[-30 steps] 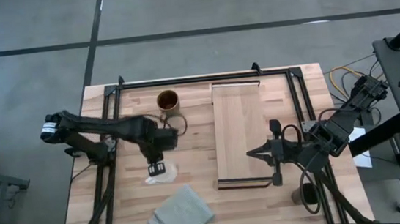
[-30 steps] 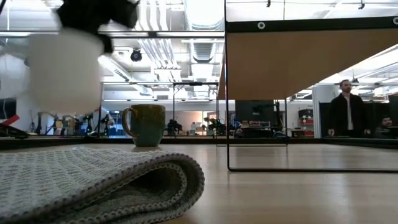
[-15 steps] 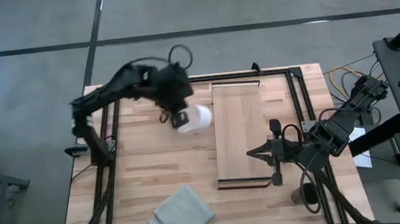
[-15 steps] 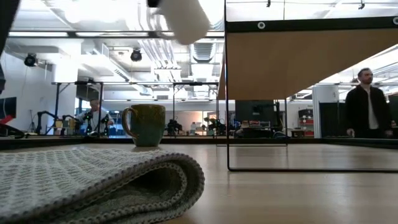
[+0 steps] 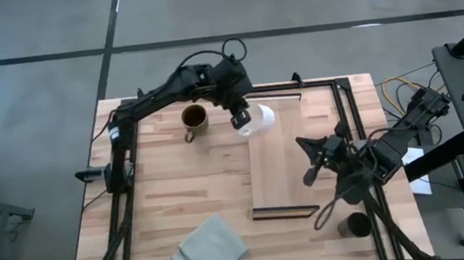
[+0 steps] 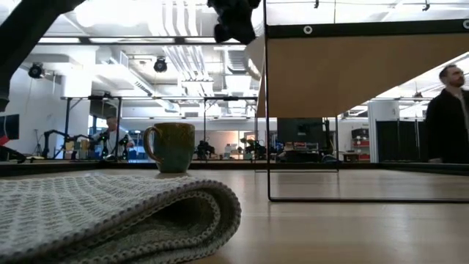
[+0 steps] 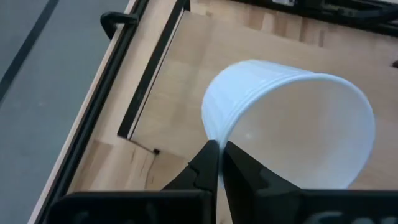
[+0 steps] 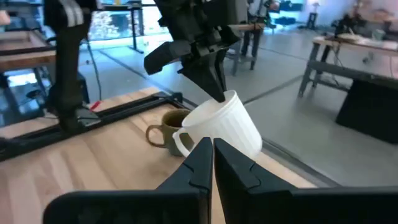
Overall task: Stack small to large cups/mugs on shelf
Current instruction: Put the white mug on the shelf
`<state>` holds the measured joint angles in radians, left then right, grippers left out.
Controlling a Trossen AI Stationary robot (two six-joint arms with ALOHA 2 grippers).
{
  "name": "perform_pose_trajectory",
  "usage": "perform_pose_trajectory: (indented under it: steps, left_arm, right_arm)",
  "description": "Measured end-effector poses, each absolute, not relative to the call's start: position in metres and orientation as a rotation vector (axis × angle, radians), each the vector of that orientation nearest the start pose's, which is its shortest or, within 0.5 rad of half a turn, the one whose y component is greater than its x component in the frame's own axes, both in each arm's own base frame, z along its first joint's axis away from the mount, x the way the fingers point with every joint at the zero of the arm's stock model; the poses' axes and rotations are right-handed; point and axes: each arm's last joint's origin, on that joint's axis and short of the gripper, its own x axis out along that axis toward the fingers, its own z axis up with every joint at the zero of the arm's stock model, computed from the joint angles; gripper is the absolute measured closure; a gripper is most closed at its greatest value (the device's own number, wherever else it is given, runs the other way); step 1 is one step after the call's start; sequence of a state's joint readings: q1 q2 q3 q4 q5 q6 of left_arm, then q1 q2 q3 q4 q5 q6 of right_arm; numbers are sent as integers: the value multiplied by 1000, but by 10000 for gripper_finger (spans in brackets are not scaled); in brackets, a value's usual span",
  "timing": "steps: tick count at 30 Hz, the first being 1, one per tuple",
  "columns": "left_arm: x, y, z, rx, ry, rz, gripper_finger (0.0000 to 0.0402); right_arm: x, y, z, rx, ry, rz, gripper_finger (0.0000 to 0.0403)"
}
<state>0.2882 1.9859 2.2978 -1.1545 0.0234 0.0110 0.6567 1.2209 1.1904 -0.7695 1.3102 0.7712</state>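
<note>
My left gripper (image 5: 242,119) is shut on the white handled mug (image 5: 258,119), high above the far end of the light-wood shelf (image 5: 280,164). The mug also shows in the right wrist view (image 8: 221,127). The olive-brown mug (image 5: 194,116) stands upright on the table to the left of the shelf's far end. The dark handleless cup (image 5: 358,224) stands on the table near the front right corner. My right gripper (image 5: 305,159) is shut and empty over the shelf's right side. My left gripper holds the white mug by its rim (image 7: 214,134), one finger inside the mouth and one outside the wall. The fingers come from above, pointing down (image 8: 217,87). The mug hangs tilted below them, clear of the shelf, with its handle (image 8: 180,142) low.
A folded grey cloth (image 5: 212,250) lies at the table's near edge, left of the shelf. A dark metal frame (image 5: 211,93) runs along the table's far and side edges. A person (image 6: 448,110) stands in the room beyond the table.
My left gripper has raised the white mug higher from above the table near the cloth, carried it toward the far edge and then right to above the shelf's far end; the mug has tipped over. My right gripper has swung toward the far edge, and the dark cup now shows.
</note>
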Motion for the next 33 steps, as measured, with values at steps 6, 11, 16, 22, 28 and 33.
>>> perform_pose_trajectory:
  steps: [6, 11, 16, 22, 28, 33]
  left_arm:
    - [398, 122, 395, -130, 847, 254, 402]
    - [401, 124, 391, -132, 844, 256, 401]
    - [403, 125, 390, -132, 833, 255, 401]
    - [404, 131, 391, -132, 802, 267, 401]
    - [410, 141, 382, -146, 806, 286, 401]
    - [416, 145, 371, -178, 821, 285, 401]
  right_arm:
    - [205, 101, 333, 99, 181, -818, 394]
    - [211, 72, 311, 136, 195, -966, 394]
    - [215, 40, 291, 201, 298, -1068, 394]
    - [216, 21, 288, 196, 345, -1129, 394]
    - [216, 10, 296, 224, 395, -1113, 394]
    - [221, 3, 299, 240, 409, -1076, 394]
